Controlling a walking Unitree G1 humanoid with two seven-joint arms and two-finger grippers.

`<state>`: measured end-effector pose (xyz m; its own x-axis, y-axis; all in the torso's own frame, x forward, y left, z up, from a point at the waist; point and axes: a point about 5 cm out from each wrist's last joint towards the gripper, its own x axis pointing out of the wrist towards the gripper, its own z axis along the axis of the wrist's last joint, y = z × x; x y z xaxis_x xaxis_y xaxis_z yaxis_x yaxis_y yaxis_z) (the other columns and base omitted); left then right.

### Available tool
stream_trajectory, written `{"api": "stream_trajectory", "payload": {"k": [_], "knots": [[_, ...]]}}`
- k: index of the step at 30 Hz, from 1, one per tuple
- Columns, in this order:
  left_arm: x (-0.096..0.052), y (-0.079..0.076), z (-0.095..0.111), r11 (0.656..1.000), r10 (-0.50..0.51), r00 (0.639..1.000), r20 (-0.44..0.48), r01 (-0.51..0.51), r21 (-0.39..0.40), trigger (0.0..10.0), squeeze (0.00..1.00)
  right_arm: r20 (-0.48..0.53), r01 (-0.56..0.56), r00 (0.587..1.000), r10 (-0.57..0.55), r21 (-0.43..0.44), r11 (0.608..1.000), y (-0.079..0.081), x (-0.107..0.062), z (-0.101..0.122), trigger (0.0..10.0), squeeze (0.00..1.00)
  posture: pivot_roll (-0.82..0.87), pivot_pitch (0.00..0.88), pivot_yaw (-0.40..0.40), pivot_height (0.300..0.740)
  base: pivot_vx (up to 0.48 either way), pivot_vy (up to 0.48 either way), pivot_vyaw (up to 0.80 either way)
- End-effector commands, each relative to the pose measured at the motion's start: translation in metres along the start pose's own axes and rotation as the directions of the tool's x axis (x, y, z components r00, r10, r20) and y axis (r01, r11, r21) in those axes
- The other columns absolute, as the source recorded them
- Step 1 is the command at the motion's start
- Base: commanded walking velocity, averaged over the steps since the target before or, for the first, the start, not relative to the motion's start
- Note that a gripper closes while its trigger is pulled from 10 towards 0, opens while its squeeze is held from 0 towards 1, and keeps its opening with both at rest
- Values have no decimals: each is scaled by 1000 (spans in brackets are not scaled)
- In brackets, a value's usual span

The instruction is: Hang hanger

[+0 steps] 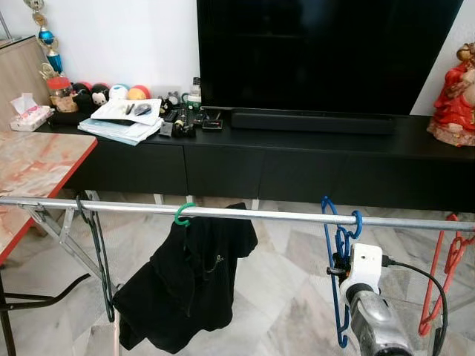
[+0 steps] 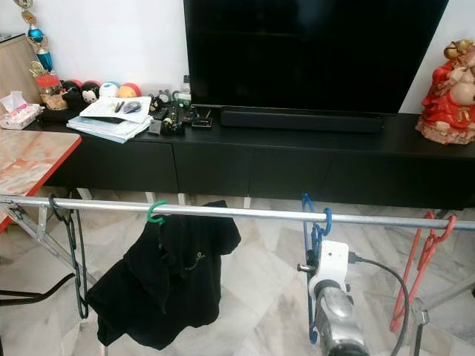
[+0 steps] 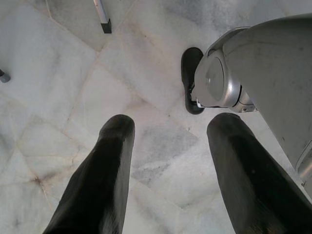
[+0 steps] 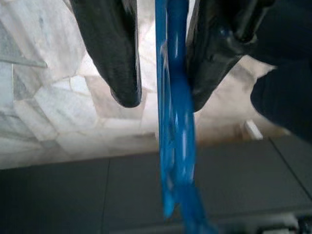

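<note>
The blue hanger [image 1: 339, 252] is seen hooked over the rail [image 1: 245, 214], hanging straight down between the parted fingers of the right tool [image 4: 163, 97], one finger touching it, not clamped. The red hangers [image 1: 444, 271] hang nearby; the left tool [image 3: 168, 131] is open, idle over the floor [image 3: 58, 73].

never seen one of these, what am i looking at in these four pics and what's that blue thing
This is a walking humanoid robot with two silver arms, each ending in a pincer of two black fingers. The two wide pictures come from cameras in its head, the close-ups from its wrists. Ahead runs a silver metal clothes rail carrying a black shirt on a green hanger, red plastic hangers and a black wire hanger. The blue thing is a blue plastic hanger hooked on the rail. The right pincer has its fingers either side of it, slightly apart. The left pincer points at the marble floor, open.
</note>
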<state>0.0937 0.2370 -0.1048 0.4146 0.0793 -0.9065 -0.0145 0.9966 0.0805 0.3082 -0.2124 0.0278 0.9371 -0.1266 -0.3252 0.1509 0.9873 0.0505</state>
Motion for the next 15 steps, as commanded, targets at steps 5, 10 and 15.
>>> {"api": "stream_trajectory", "payload": {"k": [5,10,15], "knots": [[0,0,-3,1000,-7,1000,-19,7,25,10000,0,107,20,994,-23,23,1000,-6,-10,2,10000,1000,159,0,-17,740,0,0,0],[0,-1,-3,999,-12,1000,-22,13,31,10000,0,188,68,979,-75,46,997,-17,-25,-3,10000,1000,153,0,-18,740,0,0,0],[0,0,-4,999,-13,1000,-24,14,37,10000,0,279,95,955,-99,26,995,-22,-44,-5,10000,1000,145,0,-21,740,0,0,0]]}}
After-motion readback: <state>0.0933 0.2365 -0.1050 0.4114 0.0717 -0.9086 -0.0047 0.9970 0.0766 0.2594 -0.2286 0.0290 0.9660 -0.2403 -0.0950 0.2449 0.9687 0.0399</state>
